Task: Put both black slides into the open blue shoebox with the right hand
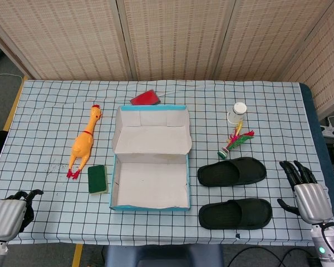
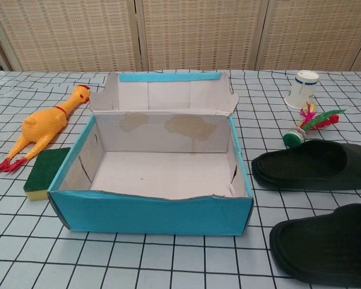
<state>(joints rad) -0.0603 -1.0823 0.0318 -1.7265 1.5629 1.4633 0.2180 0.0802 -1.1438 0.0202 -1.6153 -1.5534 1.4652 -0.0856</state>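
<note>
Head view is showing the right hand (image 1: 303,189) held up at the lower right of the frame, fingers spread and holding nothing, while two black slides (image 1: 232,172) (image 1: 235,213) are lying just to its left, long axes running left-right. One open blue shoebox (image 1: 150,186) is sitting further left, mid-frame. Left hand (image 1: 12,210), lower left, is held up far off; its fingers are half curled.
</note>
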